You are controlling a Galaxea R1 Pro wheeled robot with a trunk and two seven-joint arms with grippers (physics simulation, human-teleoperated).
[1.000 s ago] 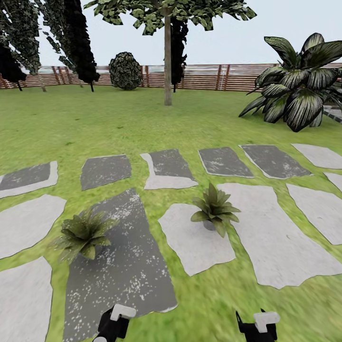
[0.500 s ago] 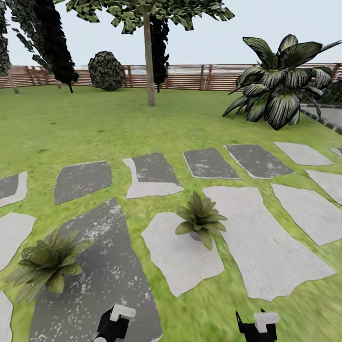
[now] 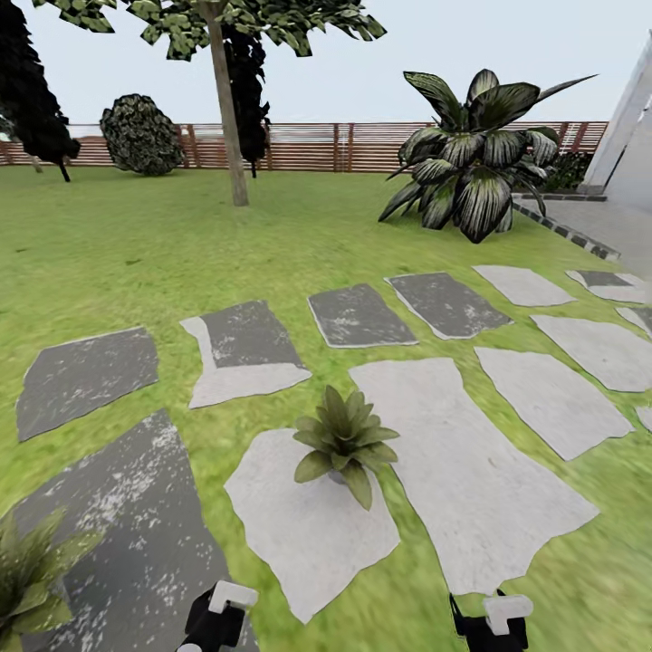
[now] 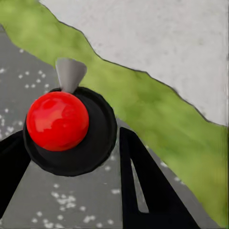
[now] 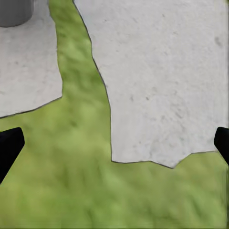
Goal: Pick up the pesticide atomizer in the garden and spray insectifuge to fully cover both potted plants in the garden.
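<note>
You've got the pesticide atomizer [image 4: 69, 126] in hand already: in the left wrist view the left gripper [image 4: 71, 157] is clamped on it, dark fingers either side of the black body, red tip and grey nozzle facing the cam. So pickup looks done. The left gripper also shows at the bottom edge of the head view, over a dark stepping stone [image 3: 118, 534].

Right gripper [image 5: 114, 143] is spread wide w/ nothing between the fingers, just grass and a pale stone below.

Spraying is what's left, as far as I can judge. One potted plant [image 3: 342, 441] sits on a light stone [image 3: 308, 534] straight ahead, near but not under the nozzle. The 2nd potted plant [image 3: 27, 580] is cut off at the lower left edge of the head view. No mist or wet marks visible on the one ahead, so count it as untreated; the 2nd has pale spray specks on its leaves, so it looks treated.

Big striped-leaf bush [image 3: 471, 172] by the fence [image 3: 299, 147] isn't a target; ignore it.
</note>
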